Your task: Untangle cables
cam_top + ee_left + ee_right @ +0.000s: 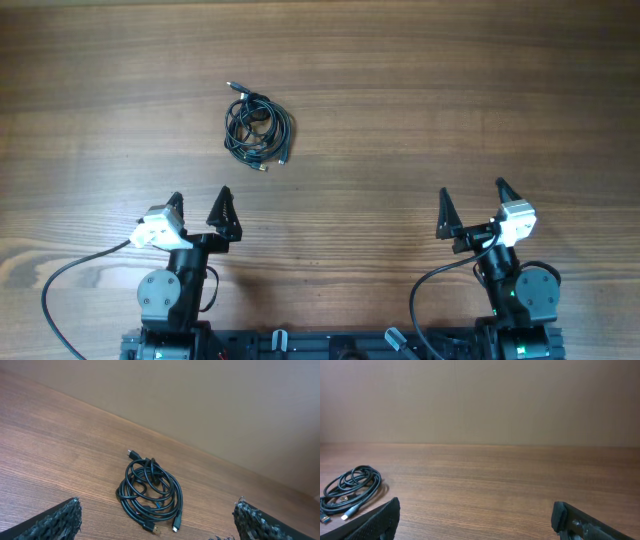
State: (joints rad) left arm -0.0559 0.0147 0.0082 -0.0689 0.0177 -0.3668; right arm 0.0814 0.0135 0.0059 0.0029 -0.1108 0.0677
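Note:
The cables (257, 127) lie as one tangled black coil on the wooden table, left of centre and toward the far side, plug ends sticking out. In the left wrist view the cables (150, 492) sit just ahead of the fingers, a gold-tipped plug nearest. The right wrist view has the cables (351, 491) at its far left. My left gripper (198, 204) stands open near the front edge, short of the coil and a little left of it, nothing between its fingers. My right gripper (471, 196) is open and empty at the front right, far from the coil.
Bare wooden table (420, 90) surrounds the coil. Thin black wires (60, 290) loop from both grippers toward the near edge. A plain beige wall (480, 400) rises behind the table's far edge.

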